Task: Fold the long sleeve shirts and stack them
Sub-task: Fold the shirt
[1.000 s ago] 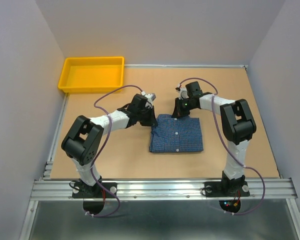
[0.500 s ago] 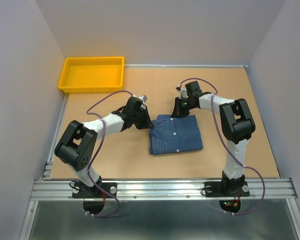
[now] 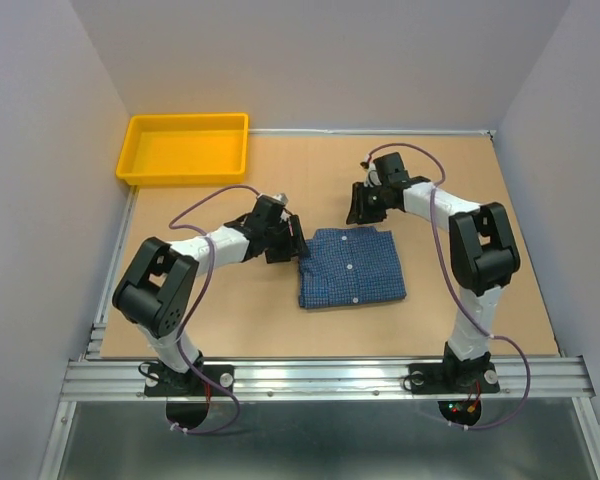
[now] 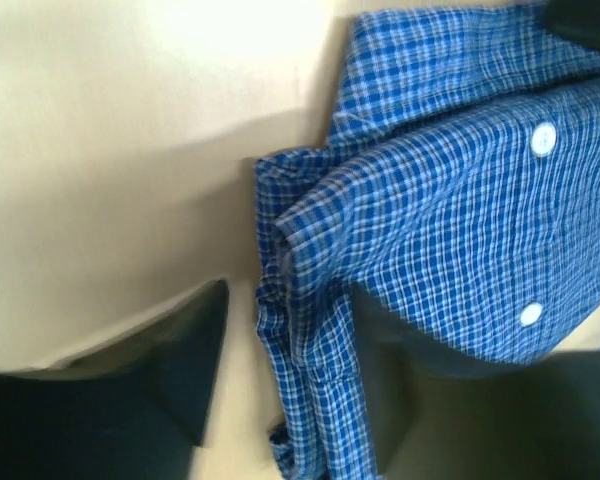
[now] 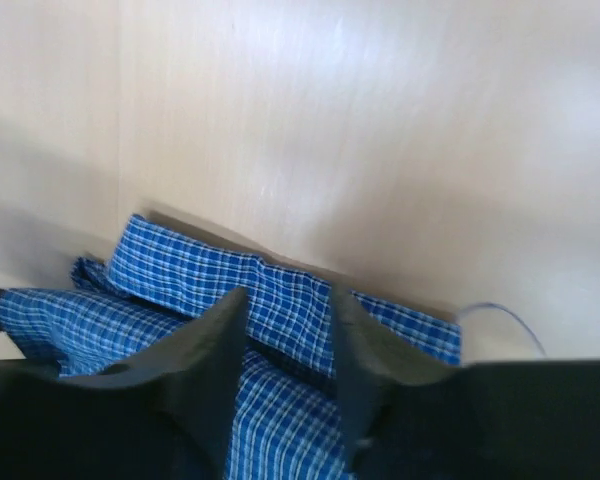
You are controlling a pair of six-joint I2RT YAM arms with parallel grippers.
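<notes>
Tan wooden desk (image 3: 480, 300): yellow plastic tray (image 3: 130, 150) at its far-left corner. Blue small-check button-up shirt (image 3: 352, 268) lies mid-desk as a flat folded rectangle, buttons up. Fold judged complete; no second shirt visible, so stacking is outstanding. Left hand (image 3: 292, 240): fingers apart, straddling the shirt's left edge. Right hand (image 3: 358, 210): fingers parted at the collar edge, holding nothing.

Right gripper (image 5: 285, 296), jaws apart, over the blue checked shirt's (image 5: 180, 272) edge on pale tabletop (image 5: 380, 120).
</notes>
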